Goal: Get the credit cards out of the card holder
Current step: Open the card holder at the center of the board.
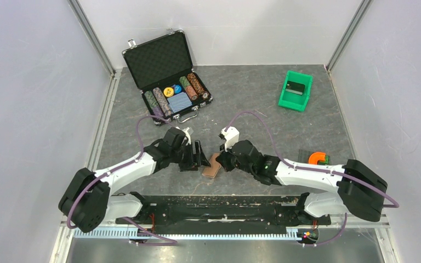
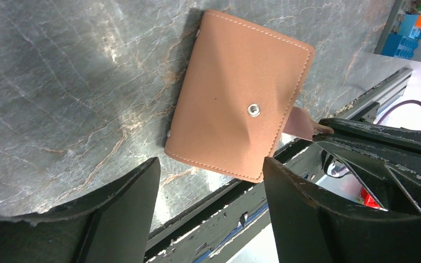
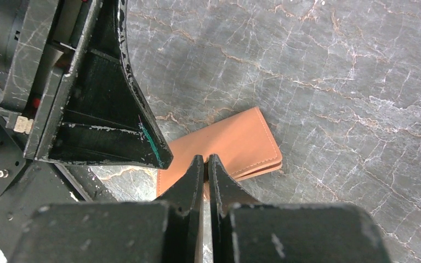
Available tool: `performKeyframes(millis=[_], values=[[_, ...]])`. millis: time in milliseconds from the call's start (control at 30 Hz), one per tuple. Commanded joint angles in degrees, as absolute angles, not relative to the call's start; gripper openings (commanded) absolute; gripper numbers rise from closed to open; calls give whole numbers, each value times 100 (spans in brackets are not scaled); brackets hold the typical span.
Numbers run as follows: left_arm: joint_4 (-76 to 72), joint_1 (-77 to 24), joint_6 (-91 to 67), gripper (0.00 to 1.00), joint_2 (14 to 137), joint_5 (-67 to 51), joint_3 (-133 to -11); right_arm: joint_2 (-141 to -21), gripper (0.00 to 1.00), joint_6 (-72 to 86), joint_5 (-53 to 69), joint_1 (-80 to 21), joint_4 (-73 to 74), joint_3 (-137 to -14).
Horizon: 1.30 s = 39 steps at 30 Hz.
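The brown card holder (image 1: 212,165) hangs folded shut above the grey table, between my two grippers, its snap stud facing up (image 2: 241,104). My left gripper (image 1: 200,155) stands open just left of it; in the left wrist view its fingertips (image 2: 211,186) straddle the holder's near edge without touching it. My right gripper (image 3: 205,160) is shut on the holder's thin strap tab (image 2: 301,123), which sticks out from its right side. The holder's body (image 3: 235,142) lies just beyond those tips. The credit cards are hidden.
An open black case of poker chips (image 1: 167,74) stands at the back left. A green bin (image 1: 295,90) holding a black block sits at the back right. An orange and blue block piece (image 1: 319,158) lies to the right. The black base rail (image 1: 219,211) runs along the near edge.
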<state>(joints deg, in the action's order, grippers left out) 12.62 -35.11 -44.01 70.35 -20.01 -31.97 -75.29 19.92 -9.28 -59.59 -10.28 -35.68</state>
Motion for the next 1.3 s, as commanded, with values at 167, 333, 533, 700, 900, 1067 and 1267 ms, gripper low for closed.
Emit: performKeyframes(millis=[167,333,533,700,900,1067,1267], values=[[984,-3595,-3978,77,7079,-2303,-3580,-7143,0,2222,-714,-5789,-1355,-3546],[876,-3612,-3980,77,7261,-2353,-3600,-7117,0,2267,-609,-5672,-1355,-3555],[853,-3630,-4005,79,7260,-2291,-3597,-7108,0,2318,-529,-5608,-1363,-3560],[899,-3633,-4079,80,7114,-2078,-3562,-7112,0,2329,-408,-5560,-1384,-3551],[1142,-3630,-4450,80,6753,-1204,-3500,-7101,0,2322,-187,-5469,-1466,-3560],[1274,-3625,-4508,80,6713,-1048,-3580,-7121,0,2286,-66,-5414,-1496,-3553],[1647,-3624,-4482,80,6436,-451,-3655,-7117,0,2274,-16,-5326,-1504,-3525]])
